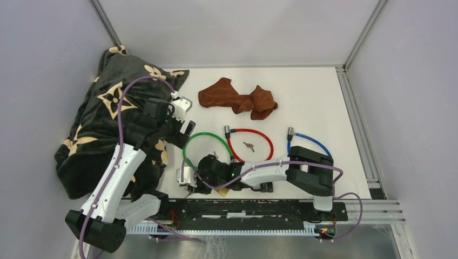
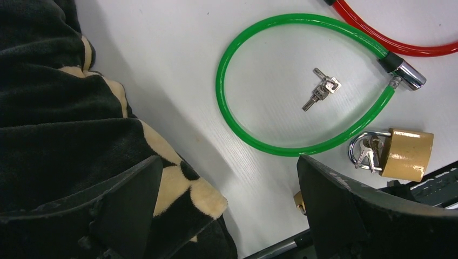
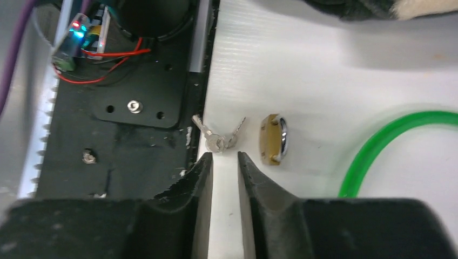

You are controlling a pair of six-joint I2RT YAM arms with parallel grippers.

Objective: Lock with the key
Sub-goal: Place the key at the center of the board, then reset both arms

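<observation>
My left arm reaches forward over the blanket [image 1: 92,124]. The left gripper [image 2: 229,178] points down at the table [image 2: 178,65], fingers spread wide with nothing between them. My right arm is folded across the near edge, elbow out to the right. The right gripper [image 3: 224,162] sits low at the table's edge, fingers a narrow slit apart and gripping nothing. The keys [image 3: 216,141] lie just ahead of its fingertips, right on the edge, with the padlock [image 3: 273,139] just beside them. From above, the right wrist hides both. The green cable [image 3: 378,140] is cut off at the right wrist view's border.
</observation>
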